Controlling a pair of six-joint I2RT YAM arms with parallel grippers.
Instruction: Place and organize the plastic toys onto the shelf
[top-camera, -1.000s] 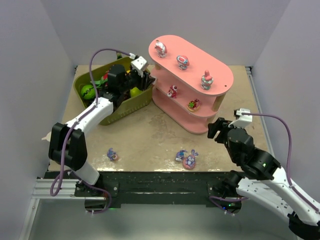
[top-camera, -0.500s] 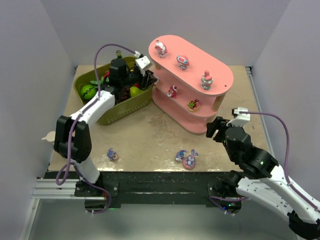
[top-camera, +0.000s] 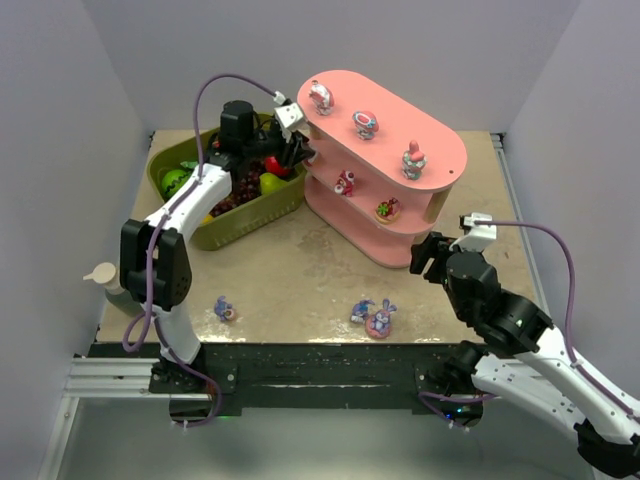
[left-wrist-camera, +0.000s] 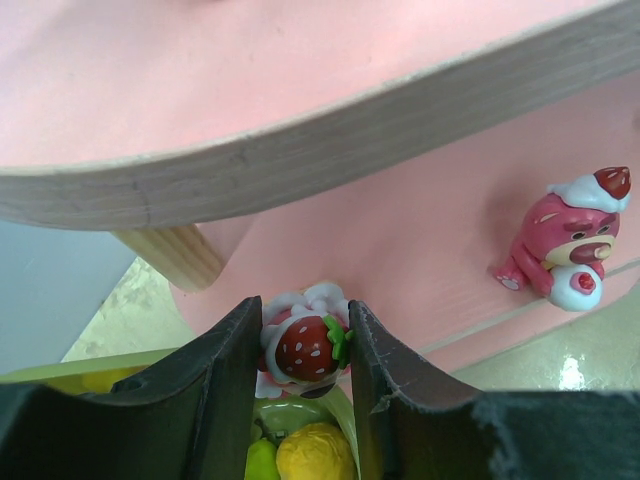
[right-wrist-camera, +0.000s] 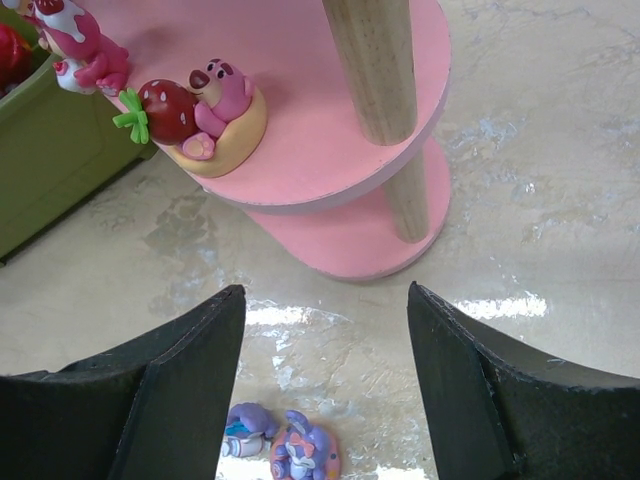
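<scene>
Five plastic toys (top-camera: 365, 123) sit on the shelf (top-camera: 445, 140), the left gripper (top-camera: 297, 150) is clenched on a strawberry figurine (left-wrist-camera: 303, 345) at the shelf's left end, and three more wait on the table (top-camera: 300, 270) before the shelf, the right gripper (right-wrist-camera: 325, 300) gaping empty nearby.

White-and-black arms (top-camera: 188, 203), looping purple cables (top-camera: 230, 79); black fingers (left-wrist-camera: 200, 400) — matte, scuffed
</scene>
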